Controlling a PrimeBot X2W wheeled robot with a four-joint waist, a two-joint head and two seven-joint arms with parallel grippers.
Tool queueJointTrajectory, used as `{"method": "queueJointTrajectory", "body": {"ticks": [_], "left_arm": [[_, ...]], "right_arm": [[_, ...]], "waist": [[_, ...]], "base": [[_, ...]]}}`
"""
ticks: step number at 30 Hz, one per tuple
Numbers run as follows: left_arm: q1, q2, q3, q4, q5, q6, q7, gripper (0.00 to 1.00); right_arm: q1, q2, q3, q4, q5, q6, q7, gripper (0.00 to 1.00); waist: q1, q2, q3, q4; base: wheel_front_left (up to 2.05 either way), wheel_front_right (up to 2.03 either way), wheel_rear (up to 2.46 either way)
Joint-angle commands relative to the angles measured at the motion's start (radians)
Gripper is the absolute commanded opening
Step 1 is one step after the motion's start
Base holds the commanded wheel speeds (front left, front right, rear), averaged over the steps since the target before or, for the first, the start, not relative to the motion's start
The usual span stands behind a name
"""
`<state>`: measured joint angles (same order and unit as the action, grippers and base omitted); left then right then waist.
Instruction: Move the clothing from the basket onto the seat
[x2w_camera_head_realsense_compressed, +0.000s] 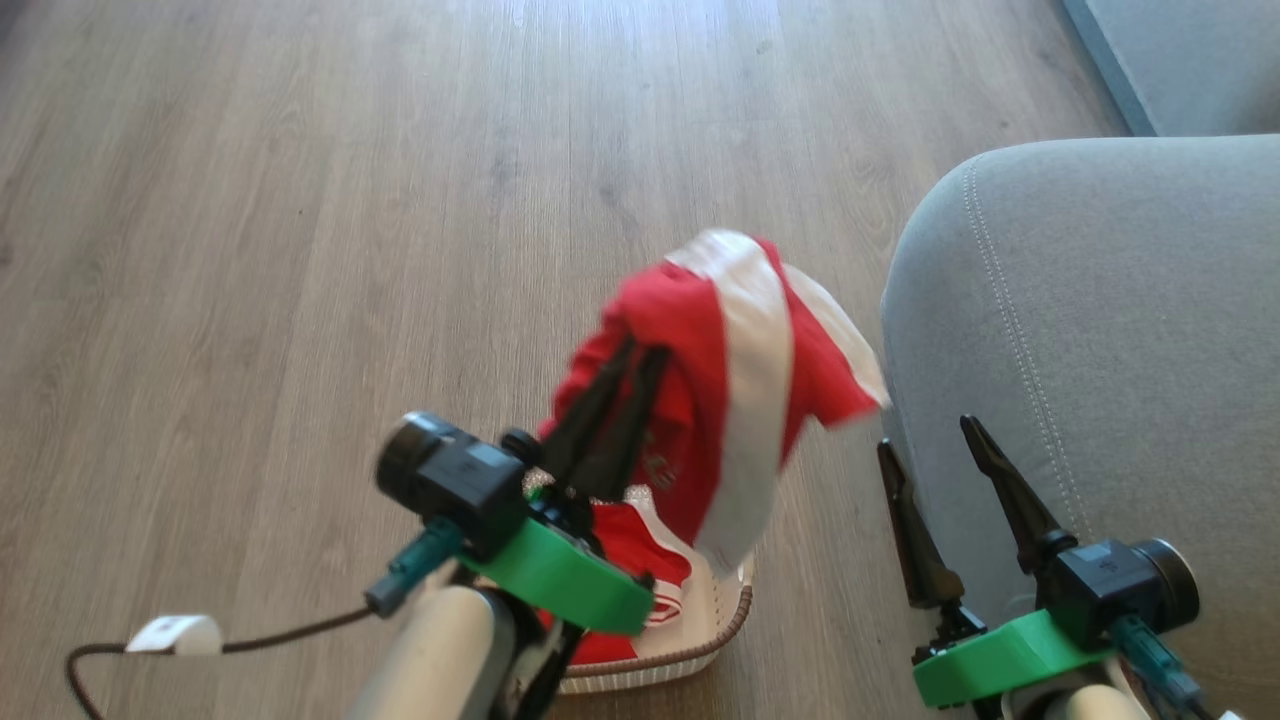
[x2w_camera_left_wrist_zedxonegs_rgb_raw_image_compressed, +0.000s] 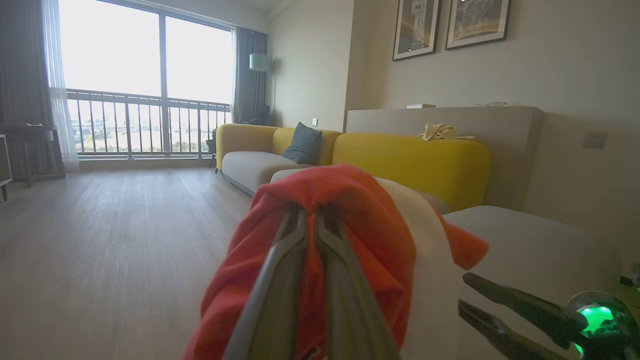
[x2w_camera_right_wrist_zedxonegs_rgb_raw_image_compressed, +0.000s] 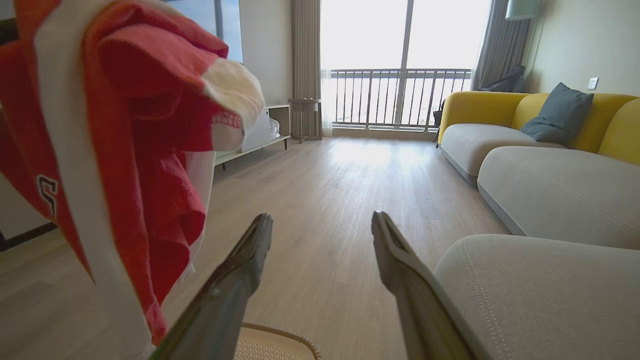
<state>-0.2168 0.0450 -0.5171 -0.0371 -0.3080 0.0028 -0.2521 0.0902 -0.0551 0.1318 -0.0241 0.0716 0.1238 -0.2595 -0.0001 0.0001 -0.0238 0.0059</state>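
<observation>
**Garment (x2w_camera_head_realsense_compressed: 740, 350) aloft beside the seat (x2w_camera_head_realsense_compressed: 1100, 300)**

In the head view the grey seat fills the 3 o'clock side. The basket (x2w_camera_head_realsense_compressed: 700, 640) sits at 6 o'clock on the wood floor (x2w_camera_head_realsense_compressed: 300, 250), with more red clothing (x2w_camera_head_realsense_compressed: 630, 545) inside. Above it hangs the garment, pinched by the left gripper (x2w_camera_head_realsense_compressed: 640, 350). At 4 o'clock is the right gripper (x2w_camera_head_realsense_compressed: 926, 432), its fingers spread.

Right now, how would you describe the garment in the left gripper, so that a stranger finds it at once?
Beside the rounded corner of the big grey seat, a cream-white laundry basket stands on the wooden floor. Above it, the left gripper pinches a red garment with a broad white stripe. Unlike the other garment, which lies in the basket, it hangs in the air.
</observation>
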Motion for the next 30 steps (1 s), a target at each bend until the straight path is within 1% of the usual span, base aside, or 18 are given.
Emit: {"method": "queueJointTrajectory", "body": {"ticks": [1, 9, 20, 26, 30], "left_arm": [[-0.016, 0.005, 0.018, -0.027, -0.005, -0.005, -0.01, 0.0], [-0.01, 0.005, -0.003, -0.001, -0.001, -0.006, -0.01, 0.0], [-0.018, 0.005, 0.02, 0.007, 0.001, -0.005, -0.01, 0.0], [-0.026, 0.005, 0.044, 0.008, 0.011, -0.004, -0.01, 0.0], [-0.029, 0.005, 0.06, 0.013, 0.015, -0.007, -0.01, 0.0]], "right_arm": [[-0.018, -0.01, 0.022, -0.035, 0.001, 0.007, -0.002, 1.0], [-0.02, -0.016, 0.026, -0.037, 0.001, 0.007, -0.002, 1.0], [-0.022, -0.028, 0.037, -0.04, -0.006, 0.007, -0.002, 1.0], [-0.008, -0.078, 0.113, -0.069, 0.025, 0.007, -0.002, 1.0], [-0.014, -0.136, 0.217, -0.116, 0.057, 0.007, -0.002, 1.0]], "waist": [[0.0001, -0.0001, 0.002, 0.002], [0.0001, -0.0001, 0.008, 0.005], [0.0001, -0.0001, 0.012, 0.004], [0.0001, -0.0001, 0.014, 0.001], [0.0001, -0.0001, 0.016, -0.005]], "base": [[0.0, 0.0, 0.0], [0.0, 0.0, 0.0], [0.0, 0.0, 0.0], [0.0, 0.0, 0.0], [0.0, 0.0, 0.0]]}}
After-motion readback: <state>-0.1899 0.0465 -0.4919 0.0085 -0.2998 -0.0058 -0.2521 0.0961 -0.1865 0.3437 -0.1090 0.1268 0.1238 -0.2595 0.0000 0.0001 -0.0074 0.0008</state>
